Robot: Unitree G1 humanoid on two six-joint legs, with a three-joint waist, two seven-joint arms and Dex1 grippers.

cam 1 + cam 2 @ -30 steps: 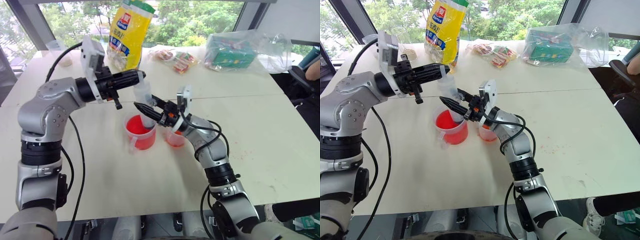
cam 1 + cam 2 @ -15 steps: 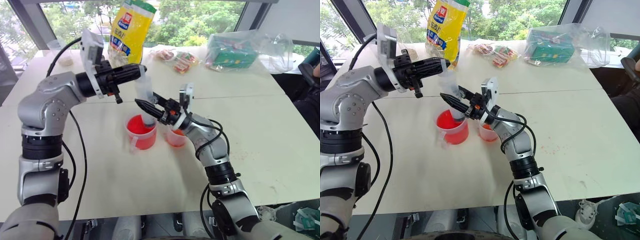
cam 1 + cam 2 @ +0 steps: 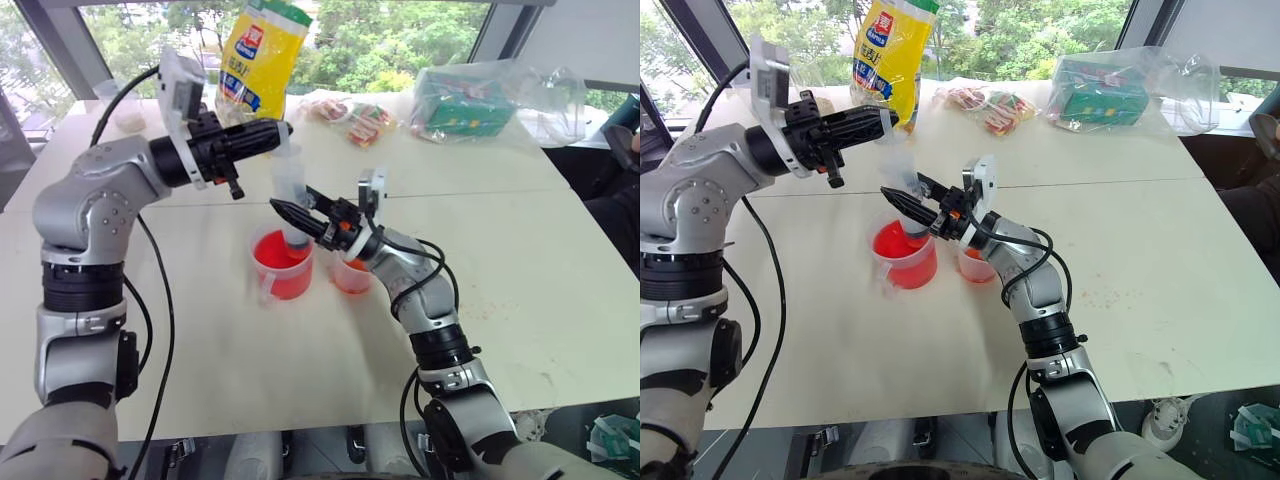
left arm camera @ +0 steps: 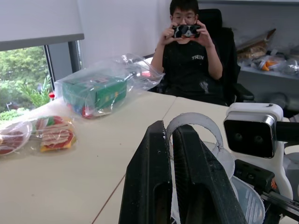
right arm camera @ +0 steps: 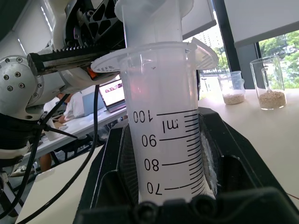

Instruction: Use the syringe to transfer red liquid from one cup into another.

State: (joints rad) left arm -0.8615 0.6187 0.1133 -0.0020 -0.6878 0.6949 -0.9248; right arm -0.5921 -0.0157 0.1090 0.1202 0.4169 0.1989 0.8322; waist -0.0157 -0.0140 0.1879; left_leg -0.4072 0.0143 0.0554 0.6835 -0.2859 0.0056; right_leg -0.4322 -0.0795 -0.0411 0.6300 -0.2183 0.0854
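Step in hand, as I judge it: drawing red liquid (image 3: 275,250) up into the syringe (image 3: 290,200). The syringe stands nearly upright, its lower end inside the handled beaker (image 3: 282,265). My right pincer (image 3: 290,214) is clamped on the barrel just above the beaker rim. My left pincer (image 3: 275,135) is closed on the plunger top, above the beaker.

To do this well:
- Hold the barrel steady with the right pincer so the lower end remains under the liquid.
- Pull the plunger straight along the barrel axis with the left pincer; a sideways pull could tilt the syringe or tip the beaker.
- Draw slowly to limit air intake.

The small cup (image 3: 351,275), the destination, stands just beside the beaker, on my right-arm side.

The counter (image 3: 520,260) is white and flat. Beyond the beaker stand a yellow bag (image 3: 260,65), snack packets (image 3: 350,115) and a bagged green box (image 3: 460,100). Windows with trees lie behind. A seated person (image 4: 191,51) holds a phone up across the counter.
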